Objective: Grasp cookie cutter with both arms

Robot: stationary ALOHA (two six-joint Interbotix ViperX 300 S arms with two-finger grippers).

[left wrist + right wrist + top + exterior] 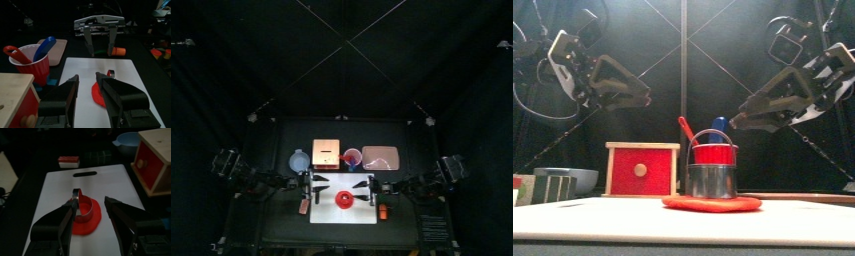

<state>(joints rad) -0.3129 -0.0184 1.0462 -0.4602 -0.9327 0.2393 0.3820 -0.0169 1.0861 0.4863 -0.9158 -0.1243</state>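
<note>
Cookie cutter (711, 203); arms (607, 80) angled down.

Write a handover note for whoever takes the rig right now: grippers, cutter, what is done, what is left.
Left gripper: open, empty, raised above the white sheet.
Right gripper: open, empty, also above the sheet, facing the left.
Cookie cutter: metal ring on a flat red piece, lying on the sheet between both arms. Red cup and red box stand behind.
Done: both arms positioned over the sheet.
Left: lower both, close on the cutter.
</note>
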